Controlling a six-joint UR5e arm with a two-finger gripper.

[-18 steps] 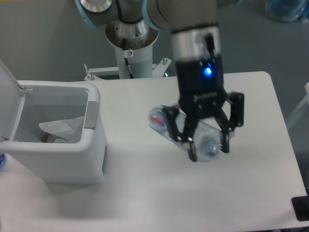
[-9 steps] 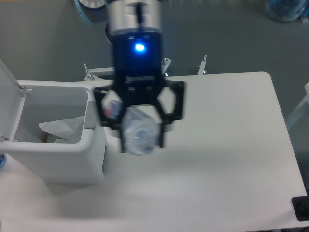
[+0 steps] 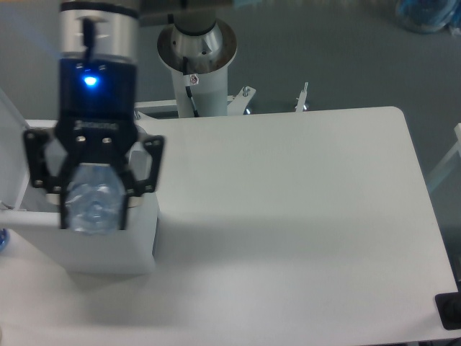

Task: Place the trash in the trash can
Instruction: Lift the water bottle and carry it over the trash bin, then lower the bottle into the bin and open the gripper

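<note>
Clear bottle [image 3: 92, 205] (one) gripped by end effector [image 3: 92, 210] above one trash can [image 3: 108, 245].

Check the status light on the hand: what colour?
Blue, on the hand; fixed camera view.

Trash can [image 3: 108, 249] interior hidden behind gripper [image 3: 92, 216], lid cut off at left edge
</note>
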